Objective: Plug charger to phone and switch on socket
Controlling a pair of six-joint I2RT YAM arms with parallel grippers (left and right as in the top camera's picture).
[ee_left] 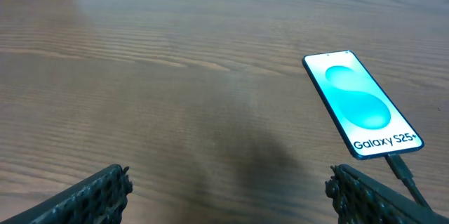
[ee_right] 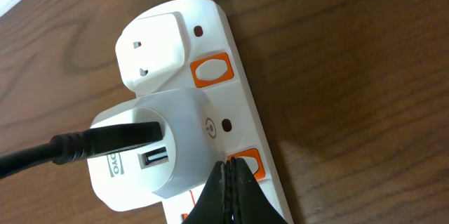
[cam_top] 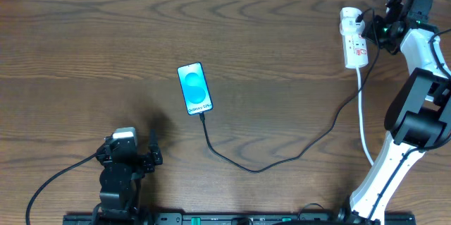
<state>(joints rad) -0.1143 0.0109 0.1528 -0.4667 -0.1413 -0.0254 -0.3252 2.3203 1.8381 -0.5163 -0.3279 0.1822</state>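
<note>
The phone lies flat and screen-up near the middle of the tabletop, with bare wood on every side of it. The charger is plugged into the phone's near end. Its black cable loops toward the near edge, then runs off to the right and away from the phone to the socket, which lies well to the right of the phone, close to the far edge. The socket's white cord trails back toward the near edge. The left hand hovers nearer the near edge than the phone and a little left of it, fingers wide apart and holding nothing. The left wrist view alone shows the phone up close, ahead of the right-side finger, with the connector seated. The right hand is at the socket. Only the right wrist view shows its tips pressed together on an orange switch, beside the white adapter that takes the black cable.
</note>
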